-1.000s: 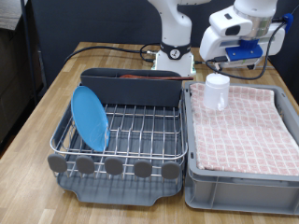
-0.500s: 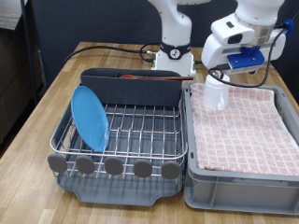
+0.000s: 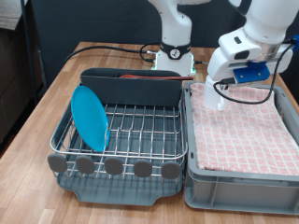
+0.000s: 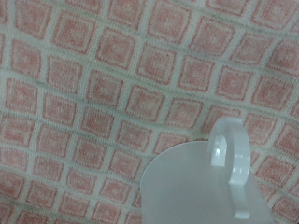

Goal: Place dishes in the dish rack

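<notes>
Claw [image 3: 222, 87], state untellable, over white cup [image 4: 207, 183] on checkered cloth [image 3: 245, 126].

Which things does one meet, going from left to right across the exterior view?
Light-blue plate → wire dish rack → white cup, partly hidden behind the robot's hand → pink checkered cloth in the grey bin.

No legible text, labels, brands, numbers or signs in either view, except a round label with a "2" on the robot base. Robot base [image 3: 174, 58] shows small green mark, unreadable. White cup [image 4: 201, 182], pink checkered cloth [image 4: 103, 84], dish rack [image 3: 121, 131], light-blue plate [image 3: 91, 117]: no markings readable.
</notes>
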You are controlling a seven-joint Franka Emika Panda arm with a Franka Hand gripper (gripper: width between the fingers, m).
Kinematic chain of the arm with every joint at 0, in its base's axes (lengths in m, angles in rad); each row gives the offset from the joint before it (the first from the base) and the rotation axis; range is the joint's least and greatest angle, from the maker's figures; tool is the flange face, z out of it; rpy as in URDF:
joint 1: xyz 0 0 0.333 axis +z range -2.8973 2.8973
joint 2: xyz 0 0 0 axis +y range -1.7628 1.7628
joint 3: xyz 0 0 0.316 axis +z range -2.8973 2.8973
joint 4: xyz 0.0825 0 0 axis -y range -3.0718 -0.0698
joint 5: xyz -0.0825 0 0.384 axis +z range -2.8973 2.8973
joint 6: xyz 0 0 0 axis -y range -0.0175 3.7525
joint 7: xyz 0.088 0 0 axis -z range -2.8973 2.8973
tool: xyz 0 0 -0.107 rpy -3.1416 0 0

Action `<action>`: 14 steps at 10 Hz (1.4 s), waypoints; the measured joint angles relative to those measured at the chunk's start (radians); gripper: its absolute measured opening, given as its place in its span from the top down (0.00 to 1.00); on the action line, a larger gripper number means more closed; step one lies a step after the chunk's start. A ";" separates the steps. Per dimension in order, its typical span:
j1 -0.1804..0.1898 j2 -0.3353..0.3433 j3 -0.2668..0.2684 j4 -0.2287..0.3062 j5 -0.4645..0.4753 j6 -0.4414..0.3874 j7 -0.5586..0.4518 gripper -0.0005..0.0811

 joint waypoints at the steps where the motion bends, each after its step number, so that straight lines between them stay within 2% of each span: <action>1: 0.000 0.016 0.000 0.004 -0.005 -0.004 0.007 0.01; 6: -0.001 0.062 -0.017 0.002 -0.013 0.003 0.017 0.01; 13: -0.007 0.086 -0.050 -0.067 0.013 0.082 -0.013 0.01; 14: -0.007 0.087 -0.052 -0.072 0.013 0.087 -0.014 0.13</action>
